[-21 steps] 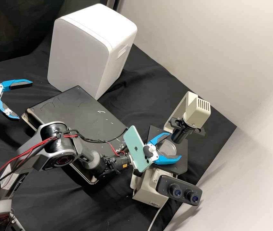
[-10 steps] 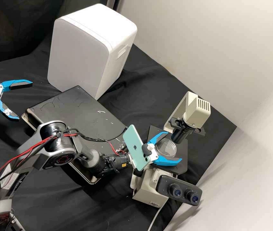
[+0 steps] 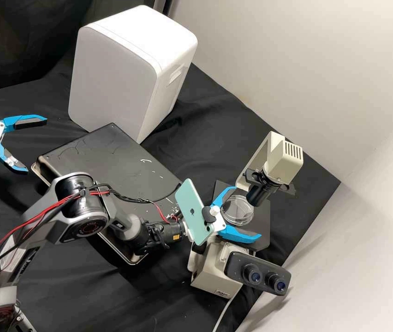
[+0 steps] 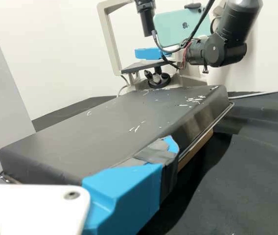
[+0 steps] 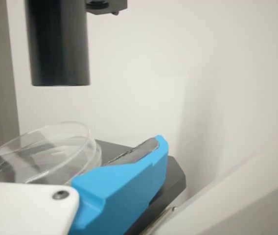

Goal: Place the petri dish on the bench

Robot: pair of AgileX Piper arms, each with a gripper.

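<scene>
Two arms work the bench (image 3: 215, 124).

High view: the right gripper (image 3: 245, 213) comes in low over the microscope (image 3: 215, 269), which stands by the bench's right edge. Its blue fingers pinch the petri dish (image 3: 236, 208), one on each side. The dish hangs over the black stage (image 3: 266, 219), right under the dark condenser barrel (image 3: 257, 196) and the cream lamp head (image 3: 280, 156), both crowding it from above. The dish is clear, and the stage shows through it. A mint-green phone (image 3: 191, 216) rides on that wrist. A black tray (image 3: 109, 161), upturned and scratched, lies mid-bench. A white box (image 3: 129, 69) stands beyond it toward the far edge. The left gripper (image 3: 31, 144) hangs over the left edge, fingers spread wide.

Left wrist view: looking low across the tray's back to the microscope, it brings out the objective lenses (image 4: 154, 78) beneath the stage, which the stage covers from above.

Right wrist view: the dish rim lies against the pad of the blue finger (image 5: 124, 176), with the barrel close overhead. I cannot tell whether the dish's bottom clears the stage.
</scene>
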